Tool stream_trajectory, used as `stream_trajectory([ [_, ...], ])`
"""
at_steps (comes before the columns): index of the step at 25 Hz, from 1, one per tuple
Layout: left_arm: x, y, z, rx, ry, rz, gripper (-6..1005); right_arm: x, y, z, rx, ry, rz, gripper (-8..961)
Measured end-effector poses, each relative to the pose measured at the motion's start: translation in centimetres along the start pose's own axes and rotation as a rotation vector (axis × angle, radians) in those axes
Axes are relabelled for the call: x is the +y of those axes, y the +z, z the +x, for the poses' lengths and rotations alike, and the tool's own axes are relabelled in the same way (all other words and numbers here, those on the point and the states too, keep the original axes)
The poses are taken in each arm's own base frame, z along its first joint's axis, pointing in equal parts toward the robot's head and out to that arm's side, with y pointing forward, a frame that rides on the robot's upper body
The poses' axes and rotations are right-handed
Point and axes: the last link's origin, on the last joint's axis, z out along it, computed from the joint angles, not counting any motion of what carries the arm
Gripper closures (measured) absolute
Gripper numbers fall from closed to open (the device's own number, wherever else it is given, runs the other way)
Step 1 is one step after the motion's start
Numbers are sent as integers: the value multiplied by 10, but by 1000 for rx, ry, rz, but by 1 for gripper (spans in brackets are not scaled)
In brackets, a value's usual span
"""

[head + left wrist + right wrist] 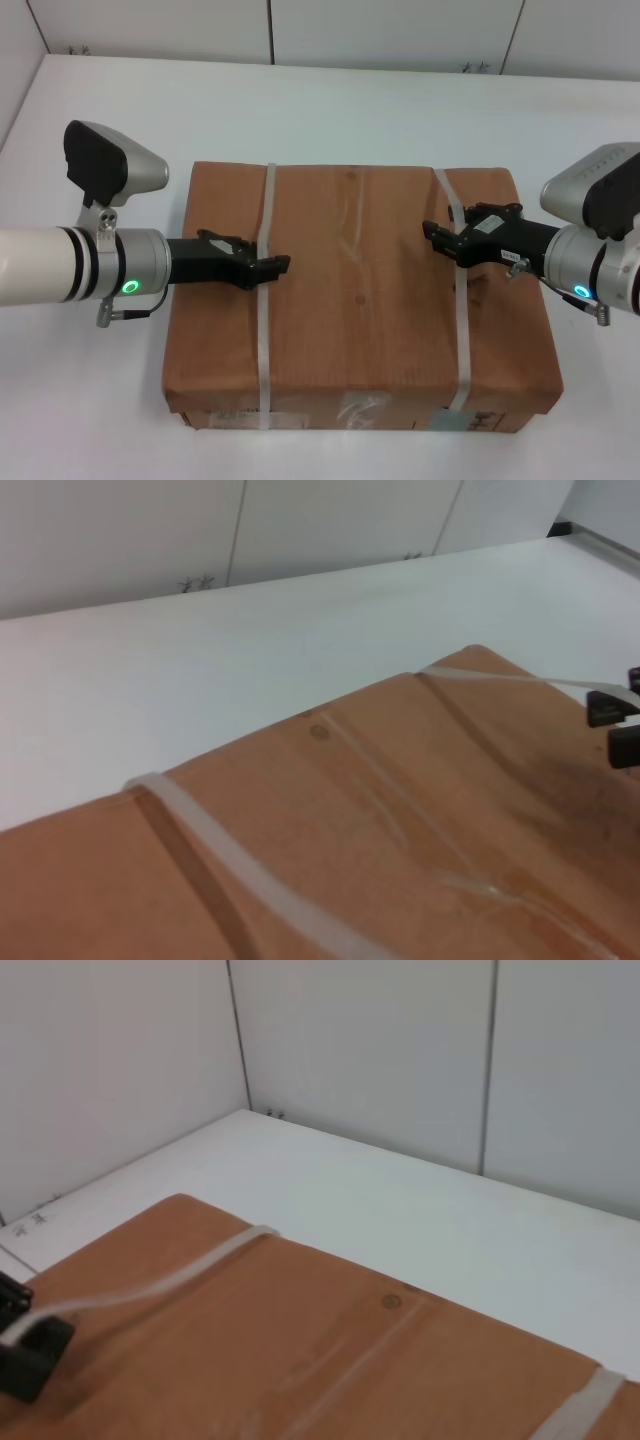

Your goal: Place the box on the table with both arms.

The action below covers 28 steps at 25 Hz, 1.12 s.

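Note:
The brown cardboard box is in the middle of the white table, with two white straps across it. My left gripper reaches over the box top and is opening around the left strap. My right gripper is opening around the right strap. The left wrist view shows the box top and the right gripper with its strap pulled up. The right wrist view shows the box and the left gripper. I cannot tell whether the box rests on the table or hangs just above it.
White labels show on the box's near side. White wall panels stand along the table's far edge. White tabletop lies open to the left, right and behind the box.

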Motion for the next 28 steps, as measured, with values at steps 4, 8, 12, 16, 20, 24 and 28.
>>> stream_trajectory([
  [4, 1, 1, -1, -5, 6, -4, 676, -4, -1, 4, 9, 27, 33, 603],
  [8, 0, 1, -2, -15, 11, 4, 482, -5, 0, 7, 24, 49, 52, 405],
  [12, 0, 0, -4, -21, 6, 3, 319, -6, -2, 9, 21, 62, 58, 118],
  [16, -2, -1, -4, -22, 1, 9, 243, -9, -5, 12, 20, 77, 76, 107],
  [20, -3, -2, -3, -18, -2, 8, 243, -14, -9, 17, 15, 98, 96, 96],
  [24, -4, -3, -3, -16, -3, 8, 243, -19, -14, 20, 11, 103, 115, 91],
  [28, -1, -3, -2, -13, -1, -10, 243, -22, -16, 22, 7, 104, 123, 90],
])
